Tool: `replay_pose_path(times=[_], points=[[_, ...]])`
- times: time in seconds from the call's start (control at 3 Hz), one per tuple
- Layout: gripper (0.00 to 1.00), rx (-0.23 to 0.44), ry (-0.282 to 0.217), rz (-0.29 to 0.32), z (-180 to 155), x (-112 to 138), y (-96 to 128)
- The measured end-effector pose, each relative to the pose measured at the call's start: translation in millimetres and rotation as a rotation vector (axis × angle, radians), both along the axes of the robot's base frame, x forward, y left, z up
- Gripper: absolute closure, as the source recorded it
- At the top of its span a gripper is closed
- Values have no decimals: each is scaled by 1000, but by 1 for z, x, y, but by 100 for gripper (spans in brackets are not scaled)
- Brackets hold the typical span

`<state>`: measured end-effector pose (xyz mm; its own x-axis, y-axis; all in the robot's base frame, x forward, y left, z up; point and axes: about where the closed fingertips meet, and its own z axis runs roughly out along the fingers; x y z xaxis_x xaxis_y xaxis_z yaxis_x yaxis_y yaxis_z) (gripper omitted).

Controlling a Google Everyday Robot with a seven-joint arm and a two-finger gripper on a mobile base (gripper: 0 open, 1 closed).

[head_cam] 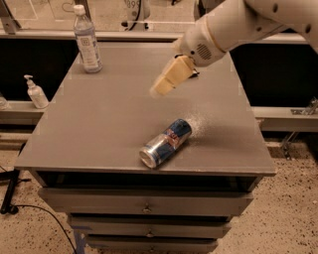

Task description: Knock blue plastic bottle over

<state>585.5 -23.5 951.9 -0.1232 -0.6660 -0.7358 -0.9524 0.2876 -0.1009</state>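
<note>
The blue plastic bottle [87, 40] stands upright at the far left corner of the grey table [99, 129], white cap on top and a pale wrap label round its middle (there is print on that label, but none of it can be read). Over to the gripper [161, 87]: it hangs above the table's far half, roughly midway between the left and right edges. It points down and to the left and sits well apart from the bottle, with open tabletop between them. That pincer is set wide open, though it shows only as one cream-coloured shape. The white arm [233, 25] behind it reaches in from the far right corner. Down near the front edge, a little right of centre, a drink can [166, 143] lies on its side. It is blue and silver with a red mark on its flank (the lettering is unreadable), and its silver end is turned toward the front left. Off the table's left edge, a small white pump dispenser [36, 93] stands on a lower ledge. Beyond the far edge, a white object carries digits that look like "899" [132, 4]. Below the tabletop, grey drawers [144, 204] stack down to a speckled floor.
</note>
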Motion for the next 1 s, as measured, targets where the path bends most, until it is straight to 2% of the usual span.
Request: replay_pose_path(times=[0.33,0.67,1.0], points=[[0,33,-25,-17,6,9,7],[0,30,-21,-14,5,8,7],[0,61,-37,-27,5,10,11]])
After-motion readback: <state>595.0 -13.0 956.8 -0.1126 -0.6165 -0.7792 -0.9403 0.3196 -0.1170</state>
